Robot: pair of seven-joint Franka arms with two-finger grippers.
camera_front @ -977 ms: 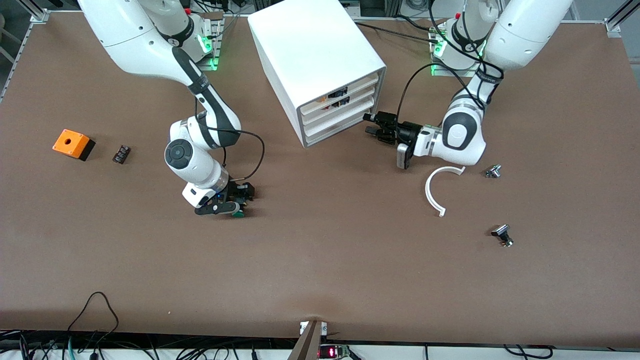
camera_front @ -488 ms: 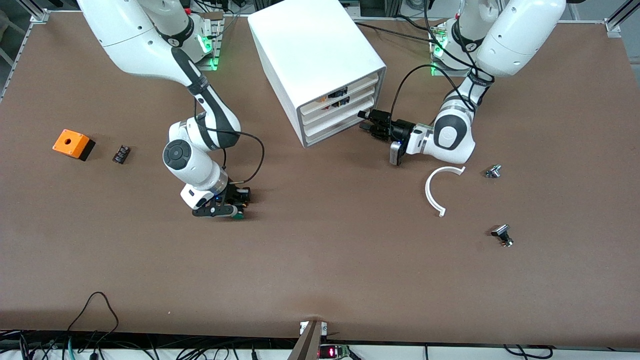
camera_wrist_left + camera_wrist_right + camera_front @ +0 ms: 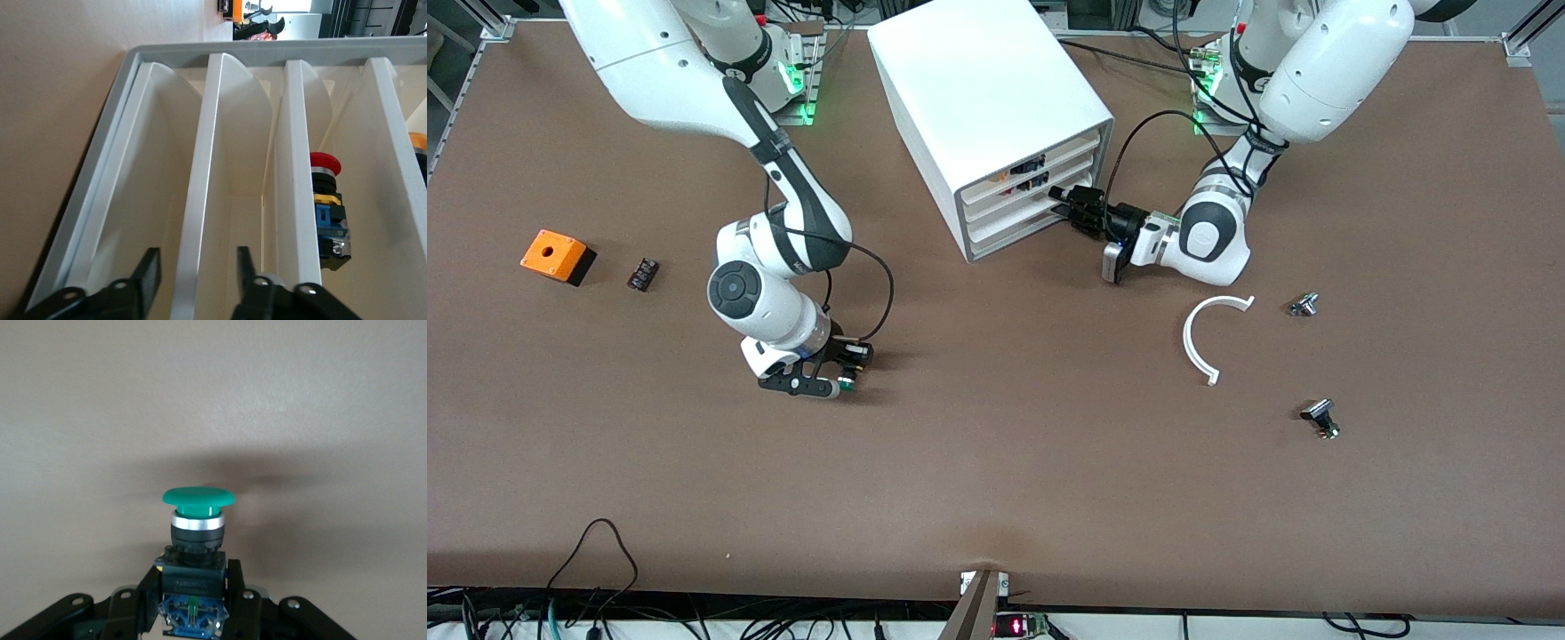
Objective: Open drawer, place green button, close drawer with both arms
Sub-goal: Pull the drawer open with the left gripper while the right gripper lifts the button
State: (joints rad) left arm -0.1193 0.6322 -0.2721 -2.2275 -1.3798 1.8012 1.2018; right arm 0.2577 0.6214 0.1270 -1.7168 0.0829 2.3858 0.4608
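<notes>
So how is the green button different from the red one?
The green button has a green cap; the red button has a red one. The green button is clamped in the right gripper; the red button lies in a drawer of the cabinet, with nothing holding it. Both have a round cap on a dark body with blue parts.

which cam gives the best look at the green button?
Right wrist view: the button fills the frame centre, green cap and black-and-blue body clear, right end effector shut on its body. Front view shows only a green speck under that end effector. Left wrist view does not show it; it looks into the cabinet, where the red button lies.
</notes>
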